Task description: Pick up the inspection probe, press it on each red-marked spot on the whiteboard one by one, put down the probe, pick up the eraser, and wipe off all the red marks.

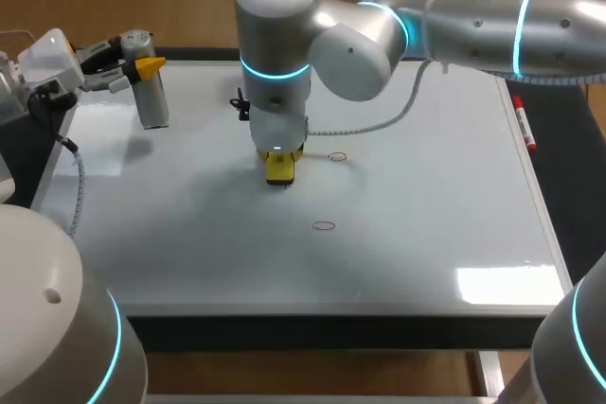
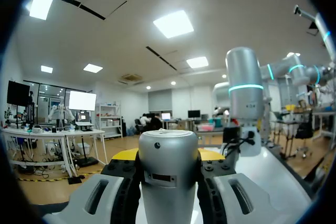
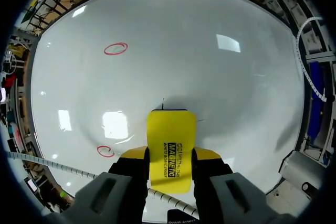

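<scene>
**Left claw** (image 1: 144,67): closed on the probe (image 1: 151,92) at a narrow spread. In the left wrist view one finger (image 2: 123,174) sits on each side of the silver barrel. The probe stands upright with its long axis vertical and its capped end up, over the far left corner of the whiteboard (image 1: 426,234). I cannot tell whether its lower end touches the board. The left wrist view shows the flat cap and a small dark slot in the barrel.

**Right claw** (image 1: 280,163): the arm enters from the right and reaches past the middle. The claw points down at the far middle of the board and is closed on the yellow eraser (image 1: 280,173). In the right wrist view the fingers (image 3: 128,170) press on its two long edges. The eraser's long axis runs along the fingers and out past their tips toward the board, printed face to the camera. Its far end appears to meet the board, where a thin shadow shows.

**Marks**: there are two red ovals. In the head view one (image 1: 338,156) lies just right of the eraser and apart from it, and the other (image 1: 324,226) lies nearer the front edge. In the right wrist view one sits close beside the claw and the other well ahead of it.

**Marker** (image 1: 524,124): red, lying along the board's right edge. It is seen in the head view only.
</scene>
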`<state>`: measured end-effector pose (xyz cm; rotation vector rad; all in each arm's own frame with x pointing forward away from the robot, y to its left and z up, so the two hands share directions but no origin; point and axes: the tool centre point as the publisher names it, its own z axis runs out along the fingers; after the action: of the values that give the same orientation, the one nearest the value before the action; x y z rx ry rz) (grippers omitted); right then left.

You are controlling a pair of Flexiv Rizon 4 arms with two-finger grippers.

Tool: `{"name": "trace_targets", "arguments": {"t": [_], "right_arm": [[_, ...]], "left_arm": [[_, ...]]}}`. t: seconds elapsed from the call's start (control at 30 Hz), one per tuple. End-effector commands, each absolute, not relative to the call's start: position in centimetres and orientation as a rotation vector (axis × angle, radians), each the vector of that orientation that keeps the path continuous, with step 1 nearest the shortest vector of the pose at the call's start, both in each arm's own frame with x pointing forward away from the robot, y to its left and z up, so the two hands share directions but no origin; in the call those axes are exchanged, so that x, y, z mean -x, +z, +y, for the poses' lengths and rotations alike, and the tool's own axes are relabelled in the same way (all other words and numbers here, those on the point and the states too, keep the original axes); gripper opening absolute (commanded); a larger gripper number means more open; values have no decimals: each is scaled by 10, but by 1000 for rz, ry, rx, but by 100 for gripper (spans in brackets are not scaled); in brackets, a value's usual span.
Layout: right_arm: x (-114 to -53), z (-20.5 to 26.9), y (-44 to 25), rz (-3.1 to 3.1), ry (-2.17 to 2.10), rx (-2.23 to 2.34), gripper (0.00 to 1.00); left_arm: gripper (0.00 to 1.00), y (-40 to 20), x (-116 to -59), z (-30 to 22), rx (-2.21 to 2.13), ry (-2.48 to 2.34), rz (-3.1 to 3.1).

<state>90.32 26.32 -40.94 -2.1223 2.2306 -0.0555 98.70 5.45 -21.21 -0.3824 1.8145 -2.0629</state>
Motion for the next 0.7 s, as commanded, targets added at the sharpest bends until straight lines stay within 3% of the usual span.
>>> {"name": "trace_targets", "arguments": {"t": [0.03,0.27,0.7], "right_arm": [[-908,254,-398,2221,-54,2121,0],[-934,221,-383,2288,-64,2008,0],[-981,117,-377,2549,-55,1676,0]], "left_arm": [[0,-211,-986,54,382,-2063,1813],[0,-211,-986,54,382,-2063,1813],[0,-211,-986,54,382,-2063,1813]]}}
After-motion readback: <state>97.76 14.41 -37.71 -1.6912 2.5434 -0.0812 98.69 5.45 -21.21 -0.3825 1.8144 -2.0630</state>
